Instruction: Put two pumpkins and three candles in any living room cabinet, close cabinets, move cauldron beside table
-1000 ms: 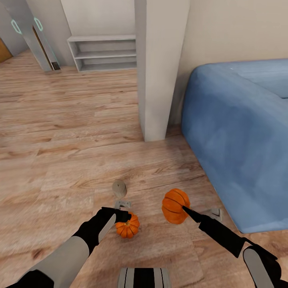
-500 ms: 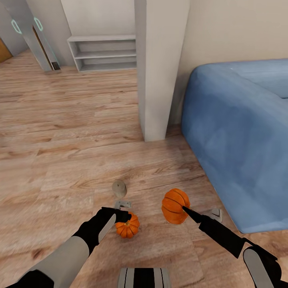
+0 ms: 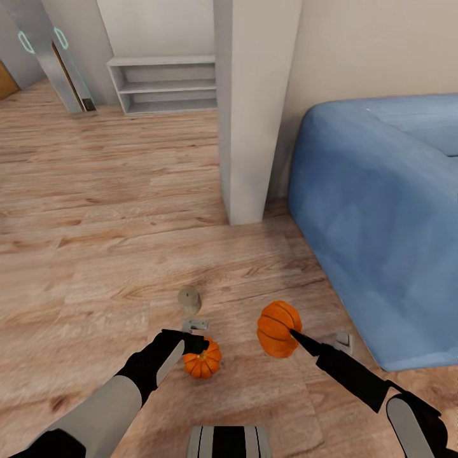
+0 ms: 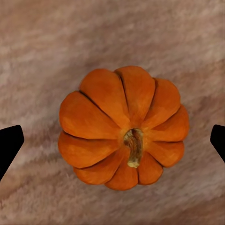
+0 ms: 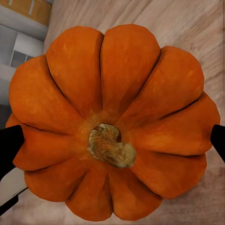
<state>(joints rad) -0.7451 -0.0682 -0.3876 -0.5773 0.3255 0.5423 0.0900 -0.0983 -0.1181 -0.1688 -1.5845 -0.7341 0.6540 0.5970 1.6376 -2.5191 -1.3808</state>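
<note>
Left wrist view: your left tool [image 4: 112, 140] stands spread around the floor pumpkin [image 4: 123, 126]; drop squarely before closing. Your right tool [image 5: 112, 140] is clamped on the lifted pumpkin [image 5: 110, 122], at 3 o'clock from the first. Candle [image 3: 189, 298] sits at 12.

A room with a light wood-plank floor [image 3: 95, 210] in warm, even light. A square white pillar [image 3: 249, 108] rises from the floor beside a beige wall [image 3: 375, 48]. To its right sits a large blue sofa [image 3: 381, 216]. At the far end, a low white open shelf unit [image 3: 164, 84] stands against a pale wall, with a grey door [image 3: 54, 54] to its left.
</note>
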